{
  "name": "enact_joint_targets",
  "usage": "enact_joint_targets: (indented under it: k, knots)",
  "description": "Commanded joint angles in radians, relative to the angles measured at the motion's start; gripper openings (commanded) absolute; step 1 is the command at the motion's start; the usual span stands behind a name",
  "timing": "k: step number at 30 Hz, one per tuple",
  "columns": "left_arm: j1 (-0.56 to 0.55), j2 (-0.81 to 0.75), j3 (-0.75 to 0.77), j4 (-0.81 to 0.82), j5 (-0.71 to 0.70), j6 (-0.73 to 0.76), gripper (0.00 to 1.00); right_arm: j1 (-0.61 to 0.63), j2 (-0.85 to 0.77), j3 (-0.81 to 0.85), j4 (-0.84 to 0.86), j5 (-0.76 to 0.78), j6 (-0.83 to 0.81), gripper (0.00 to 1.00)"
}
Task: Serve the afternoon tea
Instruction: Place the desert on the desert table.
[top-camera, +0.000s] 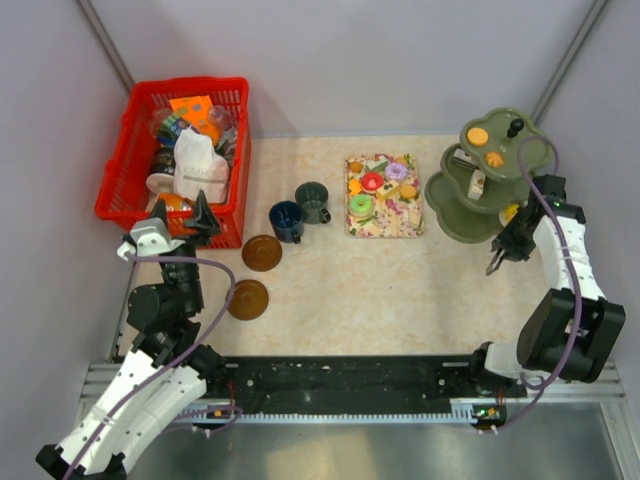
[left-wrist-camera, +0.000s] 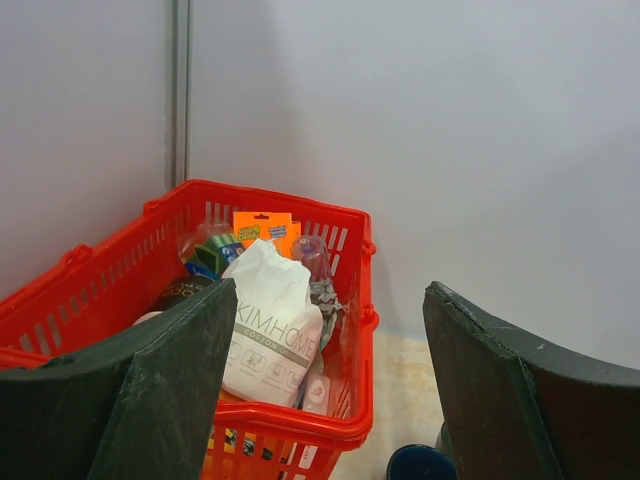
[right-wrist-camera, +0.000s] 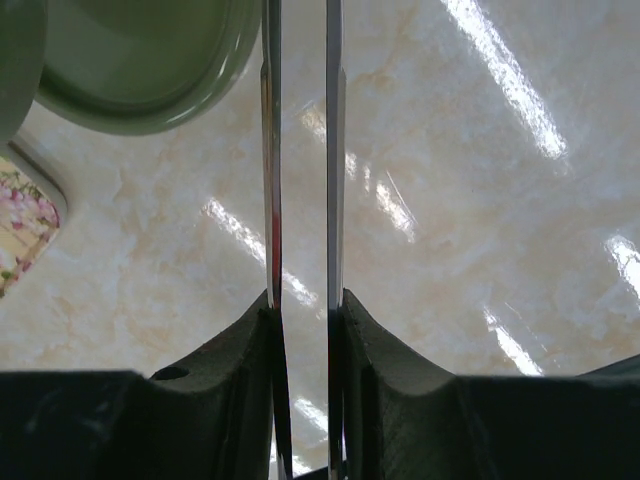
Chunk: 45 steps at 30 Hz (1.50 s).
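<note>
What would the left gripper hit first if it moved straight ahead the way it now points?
Most likely the back wall: the open fingers of the left gripper point above the red basket, with a white pouch in it. Depth is unclear, so the exact contact point is uncertain.

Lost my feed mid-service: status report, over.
Left gripper open at red basket. Right gripper shut on tongs beside stand. Mugs off saucers, pastries mostly on tray. Nothing seen blocking.
</note>
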Motion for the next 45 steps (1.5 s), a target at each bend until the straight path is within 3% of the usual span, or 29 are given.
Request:
enact_joint_targets:
  k: [1,23,32,45]
  knots:
    - [-0.002,-0.004,-0.002,0.046,-0.004,0.016,0.8,-0.038,0.031,0.012,0.111,-0.009,0.042,0.21]
    - [-0.003,-0.01,-0.001,0.048,-0.009,0.027,0.8,-0.043,0.197,-0.003,0.242,-0.063,0.064,0.25]
    - [-0.003,-0.012,-0.002,0.048,-0.009,0.027,0.8,-0.044,0.163,-0.005,0.242,-0.048,0.059,0.41]
    - [-0.002,-0.007,-0.002,0.049,-0.006,0.027,0.8,-0.044,0.047,-0.011,0.19,0.034,0.085,0.42]
